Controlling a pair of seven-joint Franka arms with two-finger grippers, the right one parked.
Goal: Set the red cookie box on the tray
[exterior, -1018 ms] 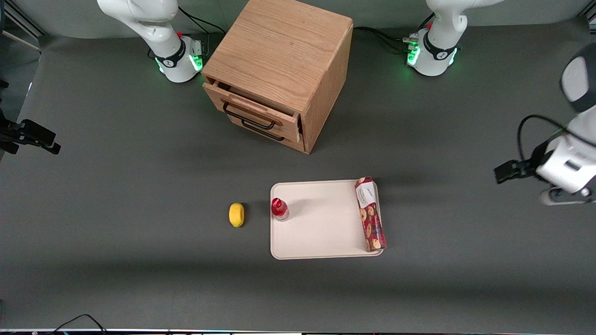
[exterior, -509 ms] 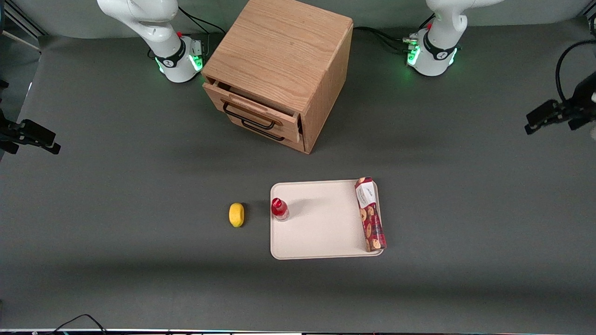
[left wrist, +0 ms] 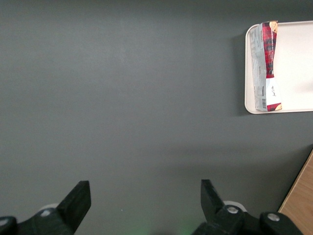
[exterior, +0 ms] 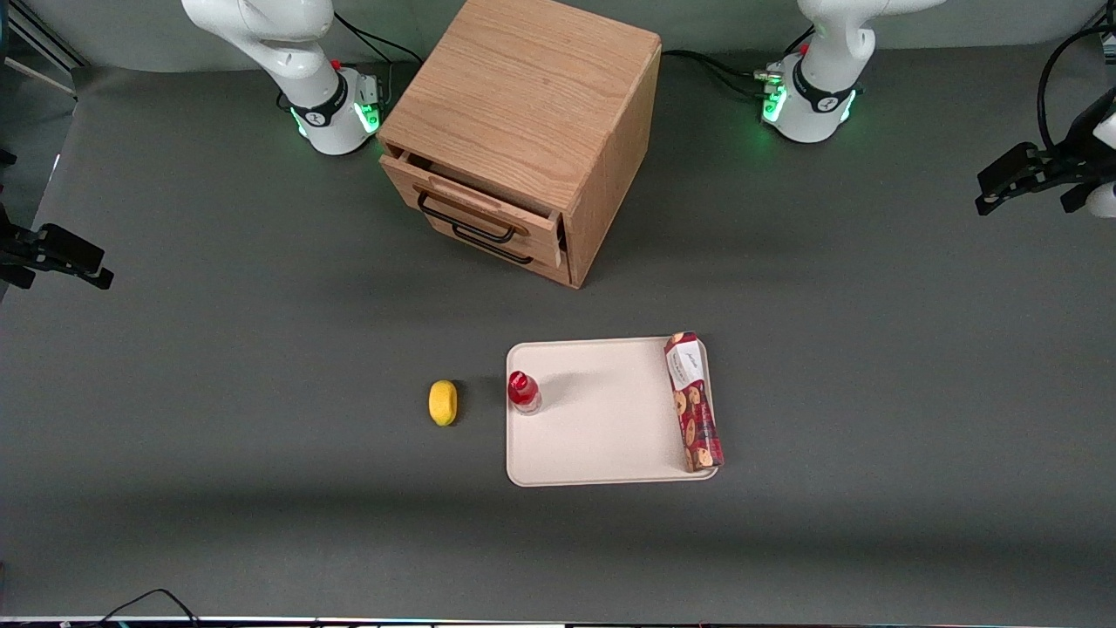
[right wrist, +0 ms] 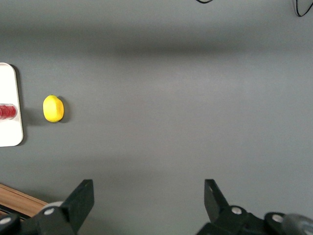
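Resting on the tray [exterior: 602,445], lower centre of the front view, the red cookie box [exterior: 694,401] lies along the tray's short rim at the working arm's end, its nearest corner slightly overhanging the rim. Task reads as done.

Change since a second ago: the gripper [exterior: 1003,180] has risen from mid-right to the upper right edge of the frame, well apart from the box. In the wrist view its fingers [left wrist: 76,200] stand wide apart with only bare table between them; nothing held. Looks like a retreat after release.

A red-capped bottle [exterior: 523,392] stands at the tray's other short rim; a lemon [exterior: 443,402] lies just beside it on the table [exterior: 218,349]. Farther up, the wooden drawer cabinet [exterior: 523,131], top drawer slightly open. Nothing obstructs.
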